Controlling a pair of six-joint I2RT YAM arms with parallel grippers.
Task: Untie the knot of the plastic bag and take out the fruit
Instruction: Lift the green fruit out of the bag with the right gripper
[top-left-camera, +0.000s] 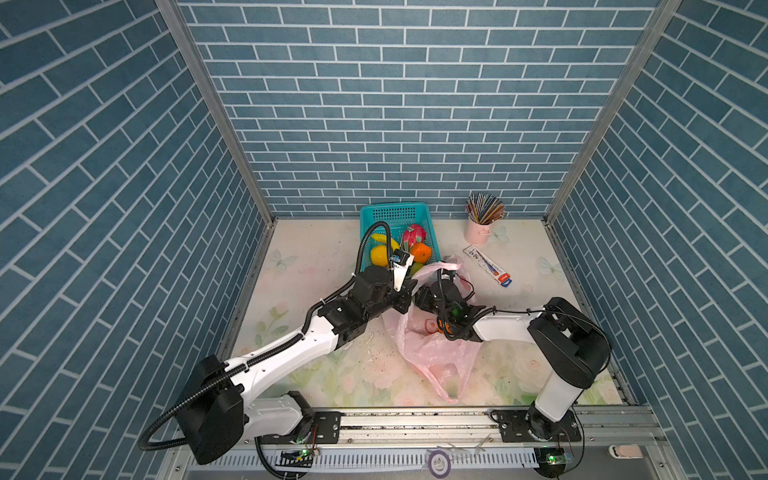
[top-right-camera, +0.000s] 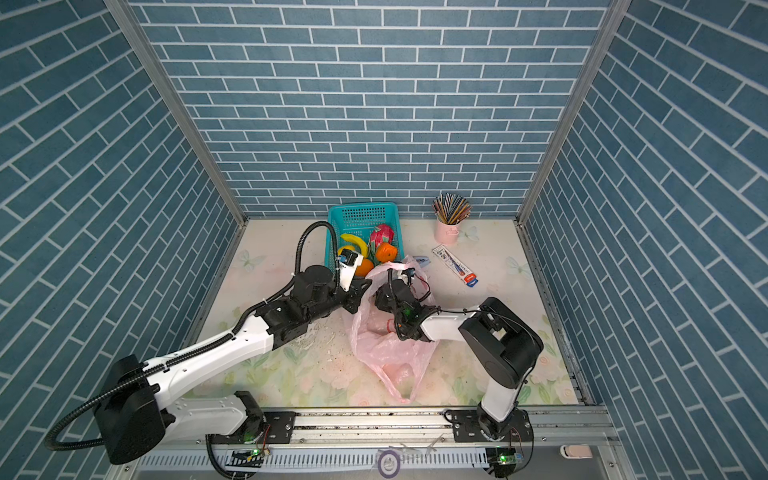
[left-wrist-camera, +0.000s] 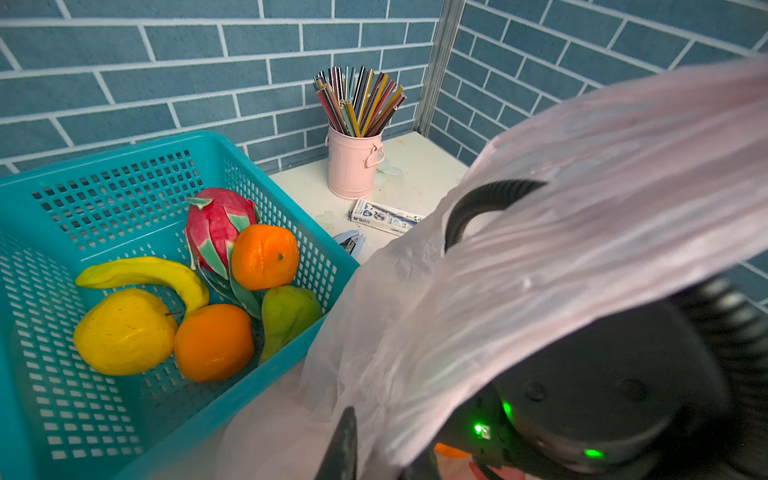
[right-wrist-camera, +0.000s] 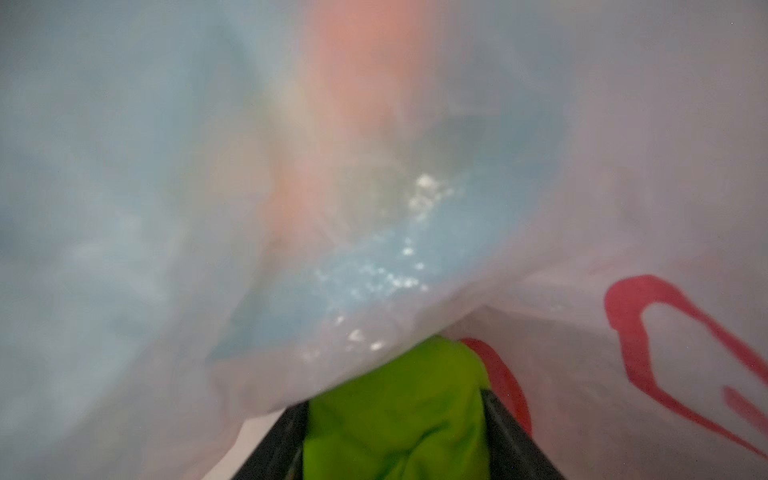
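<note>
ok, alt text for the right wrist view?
Blurred translucent pink plastic bag fills the view. Nearest the lens, a bright green fruit is clamped between the two dark fingers of the right gripper, with a red print on the bag beside it.

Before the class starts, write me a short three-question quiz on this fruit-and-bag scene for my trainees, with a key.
1. True or false: the dragon fruit lies inside the teal basket.
2. Inside the plastic bag, what sits between the fingers of the right gripper? A: a banana. B: a green fruit. C: a pencil.
3. How many oranges lie in the basket?

Key: 1 true; 2 B; 3 two.
</note>
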